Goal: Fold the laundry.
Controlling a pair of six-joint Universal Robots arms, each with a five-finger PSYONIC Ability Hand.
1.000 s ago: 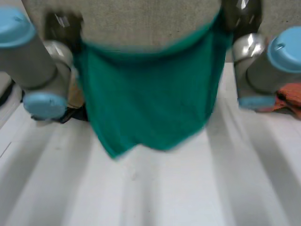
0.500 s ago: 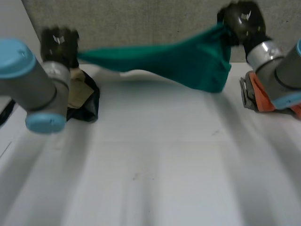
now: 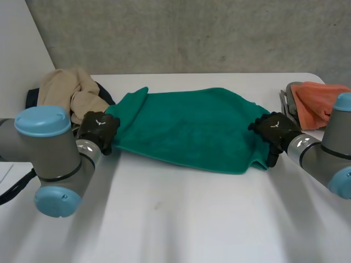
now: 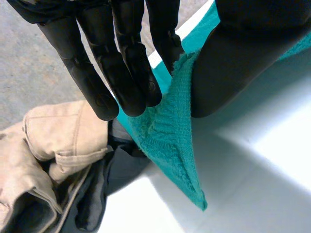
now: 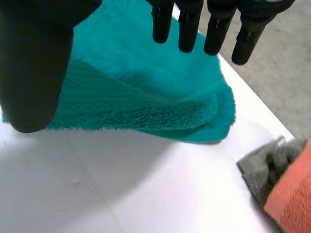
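White bench (image 3: 181, 219), grey wall behind. Towel (image 3: 186, 129) lies spread across the bench between both hands, not yet folded.

Left hand (image 3: 98, 130): straight fingers (image 4: 129, 73) pinch the towel's edge against the thumb. A loose corner hangs just below the fingertips.

Right hand (image 3: 274, 131): fingers (image 5: 187, 24) straight and apart from the thumb, poised over the opposite edge, which lies rumpled and doubled over beneath them. I see no grip there.

Risks, in my judgement:
- Lifting with only one side held would drag the towel askew.
- The doubled edge could set a crooked fold.
- A beige pile (image 3: 71, 96) sits just beyond the left fingers and could snag.
- An orange cloth (image 3: 315, 101) lies near the right fingers.
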